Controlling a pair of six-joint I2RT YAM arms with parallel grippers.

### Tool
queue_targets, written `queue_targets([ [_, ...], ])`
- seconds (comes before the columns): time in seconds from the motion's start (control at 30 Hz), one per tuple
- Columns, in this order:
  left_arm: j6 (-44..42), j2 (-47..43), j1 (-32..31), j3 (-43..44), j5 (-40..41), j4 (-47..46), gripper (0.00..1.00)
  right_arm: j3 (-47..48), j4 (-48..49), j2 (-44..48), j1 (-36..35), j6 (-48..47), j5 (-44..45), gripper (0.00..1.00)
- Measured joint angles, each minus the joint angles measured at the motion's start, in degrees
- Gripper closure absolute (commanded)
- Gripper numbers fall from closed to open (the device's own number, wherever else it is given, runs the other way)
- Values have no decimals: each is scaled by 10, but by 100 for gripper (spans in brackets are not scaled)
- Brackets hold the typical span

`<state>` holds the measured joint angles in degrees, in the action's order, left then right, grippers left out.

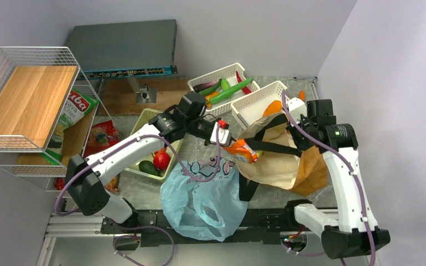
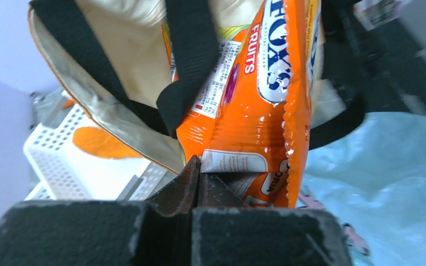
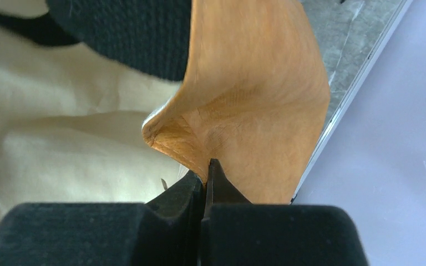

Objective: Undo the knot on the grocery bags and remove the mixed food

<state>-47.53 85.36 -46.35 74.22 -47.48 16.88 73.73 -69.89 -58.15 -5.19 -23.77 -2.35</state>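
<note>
- Left wrist: the left tool [image 2: 197, 178] has its jaws together, and by my reading they pinch the bottom corner of the pack [image 2: 255, 111]. The pack's seal edge sits right at the fingertips.
- The pack is orange and glossy and hangs at the mouth of the tote [image 2: 122, 61], against the cream lining. A black strap [image 2: 191, 61] crosses in front of it.
- Right wrist: the right tool [image 3: 205, 180] has its jaws together, clamped on a fold of the tote's brown rim. Judged purpose: holding the mouth open.
- Top external: the tote lies on the right half of the tabletop [image 1: 277, 195] with its mouth toward the left tool. The pack pokes out between the two tools, partly out of the tote.
- The blue bag [image 1: 202, 199] sits at the near edge between the arm bases, bulging. I cannot tell whether its knot is undone or what is inside.
- Done, as far as shown: an avocado [image 1: 147, 167] and an apple [image 1: 161, 160] lie in the green bin [image 1: 142, 119]. A cucumber [image 1: 238, 88] lies with other long pieces in the far basket [image 1: 213, 73]. An orange item [image 1: 272, 108] lies in the near basket [image 1: 258, 91].
- Left to do, judged: pull the pack clear of the strap and set it down, then check the tote for more. The blue bag looks unemptied, so likely about half remains.
</note>
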Motion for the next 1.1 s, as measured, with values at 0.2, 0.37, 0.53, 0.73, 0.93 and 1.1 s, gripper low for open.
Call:
queue_targets([
  [0.2, 28, -27, 12, 42, -51, 124, 100, 2, 30, -41, 30, 14, 4, 100],
  [0.37, 92, -65, 32, 80, -52, 184, 100, -3, 46, -41, 43, 19, 2, 100],
  [0.53, 125, -83, 58, 175, -42, 263, 100, -19, 59, -40, 44, 25, -17, 100],
  [0.73, 175, -99, 144, 247, 34, 341, 100, -38, 67, -30, 44, 30, -48, 100],
  [0.93, 192, -118, 246, 269, 182, 381, 100, -50, 75, -23, 44, 34, -68, 100],
  [1.1, 186, -161, 279, 269, 337, 400, 100, -58, 77, -23, 44, 37, -78, 100],
])
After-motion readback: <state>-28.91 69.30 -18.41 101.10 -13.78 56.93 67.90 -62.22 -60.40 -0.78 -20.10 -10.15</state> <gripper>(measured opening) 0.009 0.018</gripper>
